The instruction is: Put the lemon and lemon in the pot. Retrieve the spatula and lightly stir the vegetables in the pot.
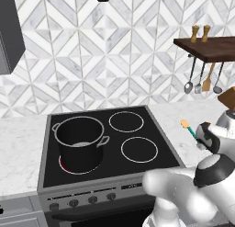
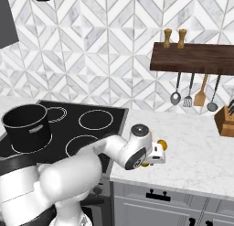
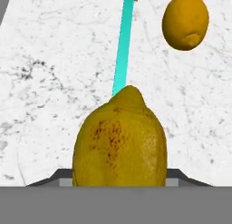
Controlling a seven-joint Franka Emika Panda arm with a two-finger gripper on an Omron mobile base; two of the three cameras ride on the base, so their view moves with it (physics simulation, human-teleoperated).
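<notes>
One lemon (image 3: 120, 137), yellow with brown speckles, lies on the white marble counter (image 3: 45, 82) right in front of the hand camera. My gripper (image 3: 120, 175) has a dark fingertip pressed on each flank of it. A second lemon (image 3: 186, 21) lies apart, beyond it to the right. Between them lies the spatula (image 3: 123, 51), its teal handle pointing back toward the hand camera. In the left base view the spatula (image 1: 188, 128) lies right of the stove, beside my hand. The black pot (image 1: 80, 141) stands on the front left burner; I see no lemon inside it.
The black cooktop (image 1: 137, 150) has several ringed burners. A dark wooden shelf (image 2: 192, 58) on the wall carries two shakers, with steel ladles and a wooden utensil (image 2: 199, 94) hanging under it. A knife block (image 2: 226, 120) stands at the counter's far right.
</notes>
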